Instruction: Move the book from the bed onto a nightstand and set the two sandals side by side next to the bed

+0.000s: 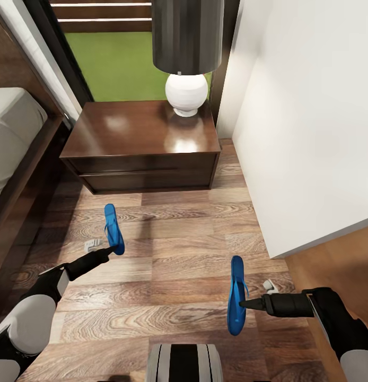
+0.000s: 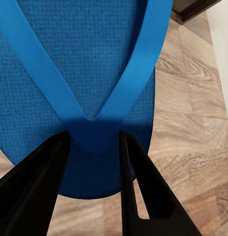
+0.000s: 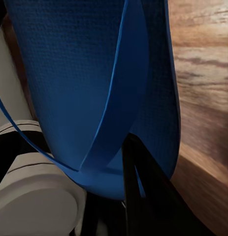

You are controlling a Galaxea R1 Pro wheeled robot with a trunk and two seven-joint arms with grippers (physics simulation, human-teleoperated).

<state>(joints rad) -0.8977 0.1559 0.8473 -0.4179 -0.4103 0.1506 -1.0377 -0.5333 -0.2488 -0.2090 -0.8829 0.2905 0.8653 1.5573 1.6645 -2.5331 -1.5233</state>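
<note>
Two bright blue sandals hang above the wood floor, one in each gripper. My left gripper [image 1: 111, 251] is shut on the toe end of the left sandal [image 1: 112, 222], which stands on edge just in front of the nightstand [image 1: 141, 140]. In the left wrist view its black fingers [image 2: 37, 189] clamp the sandal [image 2: 89, 64] near where the thong straps meet. My right gripper [image 1: 243, 304] is shut on the right sandal [image 1: 236, 318], also held edge-on; the right wrist view has that sandal [image 3: 94, 83] up close. The bed [image 1: 14, 127] runs along the left. The book is out of view.
A white-based lamp [image 1: 186, 93] with a dark shade stands on the nightstand's back right corner. A white wall [image 1: 311, 122] closes the right side. Between the bed and the wall lies open plank floor [image 1: 168, 249]. My own base [image 1: 184, 363] is at the bottom edge.
</note>
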